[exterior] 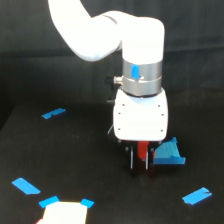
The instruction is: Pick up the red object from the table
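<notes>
Now gripper [139, 159] is in front of red object [143, 149] — grip state unclear; blue piece [169, 153] at 3 o'clock, so lift straight up.

My arm: one glossy white jointed limb [95, 35], entering from above and bending down to a silver metal wrist ring [142, 80] with a blue mark. Below it, my white boxy gripper body [141, 116], held vertical. My gripper [140, 159]: thin dark fingers pointing down, set narrowly apart.

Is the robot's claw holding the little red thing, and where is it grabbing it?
The red object sits behind the gripper fingers; whether they squeeze it cannot be told.
</notes>
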